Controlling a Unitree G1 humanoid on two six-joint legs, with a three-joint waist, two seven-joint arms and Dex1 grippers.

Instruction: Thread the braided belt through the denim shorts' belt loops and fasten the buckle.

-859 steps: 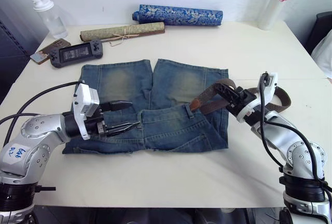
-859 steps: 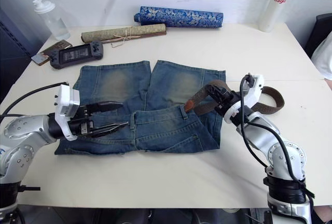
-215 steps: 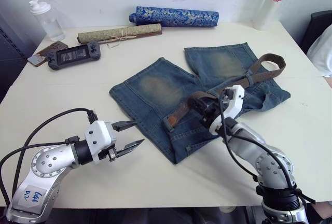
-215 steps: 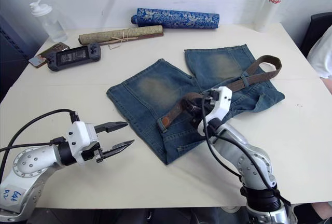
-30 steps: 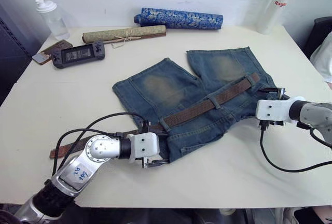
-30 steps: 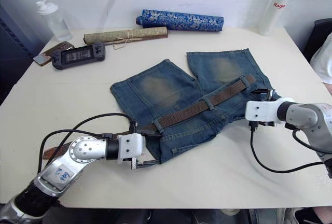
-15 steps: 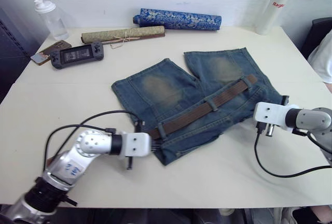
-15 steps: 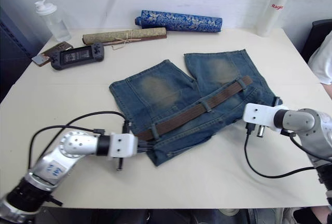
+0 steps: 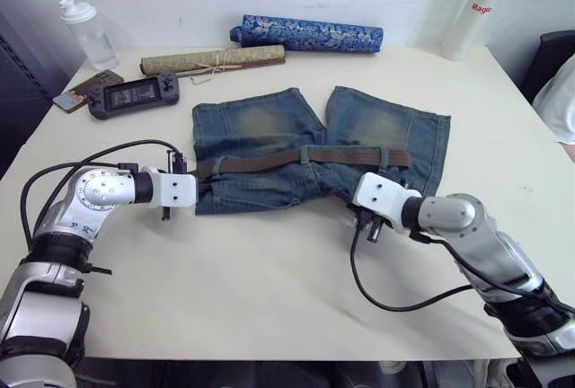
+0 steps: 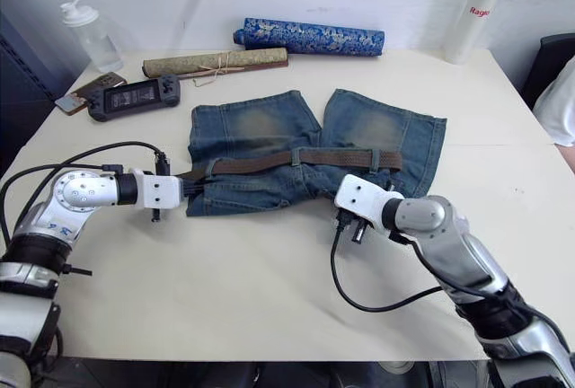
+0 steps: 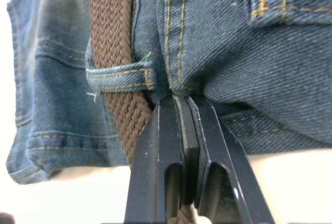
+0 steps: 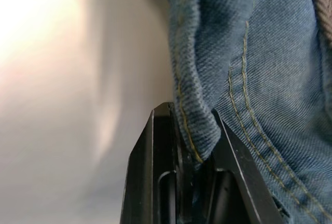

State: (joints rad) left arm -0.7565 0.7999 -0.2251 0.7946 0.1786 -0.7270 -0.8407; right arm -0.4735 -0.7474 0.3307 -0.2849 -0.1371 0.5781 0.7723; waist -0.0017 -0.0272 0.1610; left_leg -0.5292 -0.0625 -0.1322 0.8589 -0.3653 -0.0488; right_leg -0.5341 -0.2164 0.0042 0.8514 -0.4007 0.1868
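Brown braided belt (image 9: 305, 156) already runs through several belt loops (image 11: 120, 75); no fastened buckle is visible. Both grippers, left (image 11: 179, 111) and right (image 12: 194, 130), pinch the denim shorts (image 9: 260, 127) with fingers pressed together.

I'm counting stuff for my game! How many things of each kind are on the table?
Bottles: 2
Rolls: 2
Gadgets: 2
Shorts: 1
Belt: 1
Total: 8

denim shorts (image 9: 269, 150) rotated, waistband now horiz.
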